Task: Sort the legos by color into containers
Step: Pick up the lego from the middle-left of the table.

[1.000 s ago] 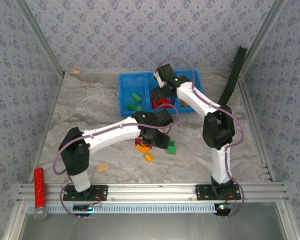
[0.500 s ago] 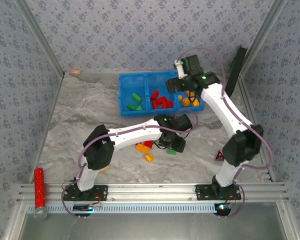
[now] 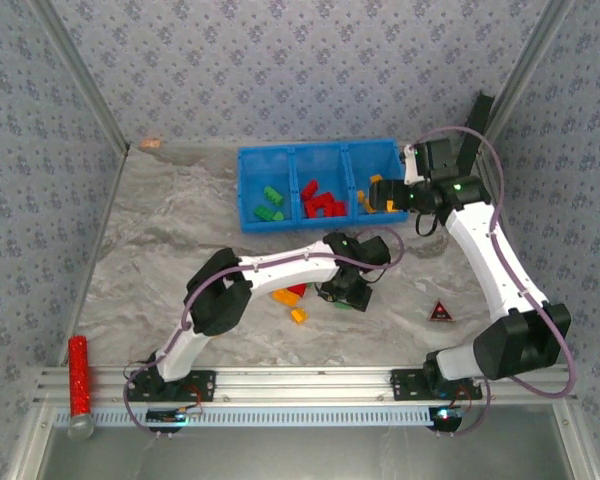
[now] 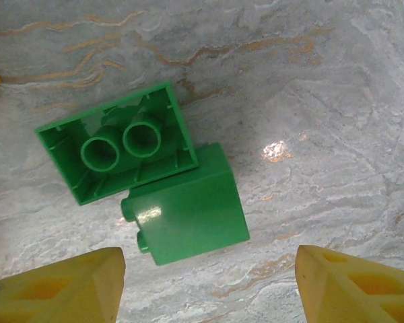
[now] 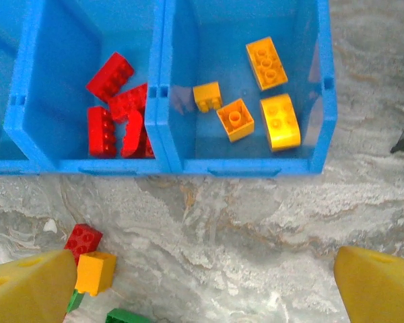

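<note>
- Swinging away from the middle compartment, the right arm now carries the right gripper [image 3: 385, 196] to the right end of the blue tray [image 3: 265, 172]. The left arm has stretched further right, bringing the left gripper [image 3: 346, 290] over the loose bricks on the table [image 3: 160, 240].
- In the left wrist view two green legos lie touching on the table just ahead of the left gripper [image 4: 209, 286]: an upside-down brick [image 4: 114, 151] and a brick on its side [image 4: 188, 212].
- Inside the blue tray [image 5: 163, 94], green bricks [image 3: 270, 205] lie in the left compartment, red bricks [image 5: 114, 114] in the middle one, and yellow-orange bricks [image 5: 262, 94] in the right one.
- A loose red brick [image 5: 83, 241] and a loose orange brick [image 5: 94, 272] lie touching on the table in front of the tray.
- The right gripper [image 5: 202, 286] has its jaws spread wide, with nothing between them.
- The left gripper's jaws stand parted, gripping nothing, with the green legos untouched.
</note>
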{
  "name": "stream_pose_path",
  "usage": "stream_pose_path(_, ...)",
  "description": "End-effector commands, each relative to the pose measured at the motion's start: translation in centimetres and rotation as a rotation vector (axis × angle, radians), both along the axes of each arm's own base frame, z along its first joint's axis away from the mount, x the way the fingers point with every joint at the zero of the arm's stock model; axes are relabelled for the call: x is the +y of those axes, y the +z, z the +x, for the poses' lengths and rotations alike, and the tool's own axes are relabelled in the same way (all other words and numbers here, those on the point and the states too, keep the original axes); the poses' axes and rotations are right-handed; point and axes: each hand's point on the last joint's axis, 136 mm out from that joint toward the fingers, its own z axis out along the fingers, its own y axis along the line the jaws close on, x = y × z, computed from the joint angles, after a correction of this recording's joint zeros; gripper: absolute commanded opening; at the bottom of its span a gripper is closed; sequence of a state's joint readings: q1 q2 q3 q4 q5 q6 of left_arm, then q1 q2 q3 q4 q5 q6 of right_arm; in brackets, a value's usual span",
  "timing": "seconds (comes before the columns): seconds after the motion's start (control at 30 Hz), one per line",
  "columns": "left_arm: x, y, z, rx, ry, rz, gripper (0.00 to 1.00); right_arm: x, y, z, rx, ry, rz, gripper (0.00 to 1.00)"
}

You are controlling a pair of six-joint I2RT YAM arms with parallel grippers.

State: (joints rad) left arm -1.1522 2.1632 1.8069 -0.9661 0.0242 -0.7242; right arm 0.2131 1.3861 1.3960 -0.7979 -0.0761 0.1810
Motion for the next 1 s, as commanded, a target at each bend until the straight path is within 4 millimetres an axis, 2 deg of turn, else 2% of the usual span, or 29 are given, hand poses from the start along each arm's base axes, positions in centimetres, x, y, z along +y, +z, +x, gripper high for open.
stream_pose_path(0.0, -0.6, -0.6, -0.4, 0.027, 0.000, 0.011, 0.68, -0.2, 0.5, -1.1, -0.001, -0.025, 0.050, 1.00)
stream_pose_path(0.23, -0.5, -1.9, -0.3, 0.040, 0.013, 0.038, 0.64, -1.0, -0.1, -1.8, 0.016, -0.054, 0.059, 1.00)
stream_pose_path(0.47, 0.0, -2.5, 0.9, 0.023, 0.048, 0.047, 0.46, -1.5, -0.4, -2.9, 0.025, -0.084, 0.089, 1.00)
stream_pose_path(0.63, 0.3, -2.2, 1.4, 0.014, 0.057, 0.041, 0.34, -2.2, -1.8, -4.2, 0.070, -0.106, 0.089, 0.99)
stream_pose_path(0.77, 0.9, 0.5, 1.5, -0.006, 0.044, 0.010, 0.30, -1.9, -2.6, -5.0, 0.089, -0.094, 0.103, 0.97)
stream_pose_path(0.8, 1.2, 1.4, 1.7, -0.014, 0.046, -0.001, 0.30, -1.7, -4.0, -5.8, 0.124, -0.088, 0.117, 0.97)
stream_pose_path(0.97, 4.2, 7.7, 4.4, -0.100, 0.088, -0.083, 0.28, -0.3, -5.4, -8.9, 0.128, -0.066, 0.194, 0.95)
